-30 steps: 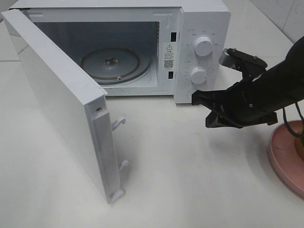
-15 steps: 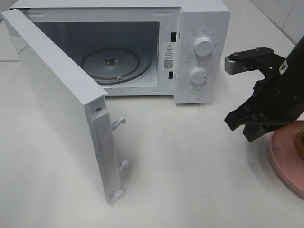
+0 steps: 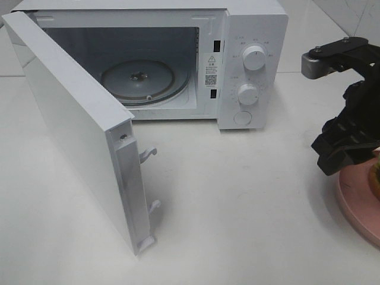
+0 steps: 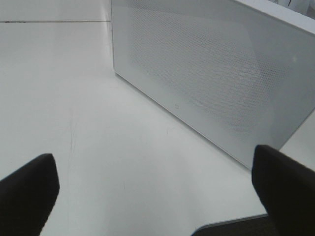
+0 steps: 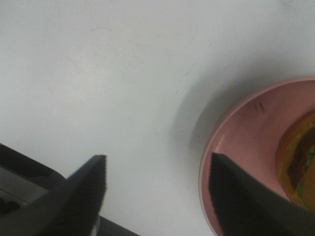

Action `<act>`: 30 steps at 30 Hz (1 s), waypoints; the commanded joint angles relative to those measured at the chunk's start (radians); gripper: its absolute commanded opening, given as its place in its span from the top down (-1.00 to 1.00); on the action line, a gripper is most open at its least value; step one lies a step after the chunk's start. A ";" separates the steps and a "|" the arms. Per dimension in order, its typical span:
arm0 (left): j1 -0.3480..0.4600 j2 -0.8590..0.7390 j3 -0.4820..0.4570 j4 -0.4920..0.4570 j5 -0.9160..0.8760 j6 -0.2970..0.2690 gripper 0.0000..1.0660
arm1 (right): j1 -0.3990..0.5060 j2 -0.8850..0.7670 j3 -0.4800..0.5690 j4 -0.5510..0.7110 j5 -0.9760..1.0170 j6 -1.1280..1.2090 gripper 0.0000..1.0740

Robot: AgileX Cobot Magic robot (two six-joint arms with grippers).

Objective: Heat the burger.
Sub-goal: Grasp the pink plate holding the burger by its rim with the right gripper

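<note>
The burger (image 5: 300, 167) lies on a round pink plate (image 5: 236, 128); only its edge with bun, dark patty and green lettuce shows. In the exterior high view a sliver of the burger (image 3: 376, 178) peeks out at the right edge on the plate (image 3: 356, 205). My right gripper (image 3: 344, 151) hangs just left of the plate, open, with nothing between its fingers (image 5: 88, 194). The plate's rim sits beside one finger in the right wrist view. My left gripper (image 4: 157, 191) is open over bare table, facing the microwave door (image 4: 211, 73). It is not visible in the exterior high view.
The white microwave (image 3: 255, 35) stands at the back with its door (image 3: 77, 119) swung wide open to the left. A glass turntable (image 3: 139, 80) lies inside. Two knobs and a round button are on its right panel. White table (image 3: 237, 208) lies in front.
My right gripper has pulled away from the microwave's round button, swung right to the pink plate, and gone from shut to open. The left arm has not moved.
</note>
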 commanded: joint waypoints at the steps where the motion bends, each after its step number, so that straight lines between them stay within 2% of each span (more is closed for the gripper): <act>1: -0.002 -0.016 -0.001 -0.003 -0.009 0.003 -0.87 | -0.003 -0.029 -0.004 -0.010 0.029 -0.032 -0.44; 2: -0.002 -0.016 -0.001 -0.003 -0.009 0.003 -0.87 | -0.003 -0.048 -0.004 -0.012 0.043 -0.045 -0.66; 5: -0.002 -0.016 -0.001 -0.003 -0.009 0.003 -0.87 | -0.002 -0.083 -0.001 -0.013 0.050 -0.045 -0.77; 17: -0.002 -0.016 -0.001 -0.003 -0.009 0.003 -0.87 | -0.002 -0.185 0.000 -0.027 0.094 -0.036 -0.60; 19: -0.002 -0.016 -0.001 -0.003 -0.009 0.003 -0.87 | -0.002 -0.187 0.010 -0.092 0.102 0.055 -0.58; 22: -0.002 -0.016 -0.001 -0.003 -0.009 0.003 -0.87 | -0.002 -0.187 0.018 -0.109 0.098 0.082 -0.58; 24: -0.002 -0.016 -0.001 -0.003 -0.009 0.003 -0.87 | -0.002 -0.185 0.078 -0.169 0.074 0.147 -0.57; 30: -0.002 -0.016 -0.001 -0.003 -0.009 0.003 -0.87 | -0.002 -0.168 0.148 -0.169 0.003 0.191 -0.56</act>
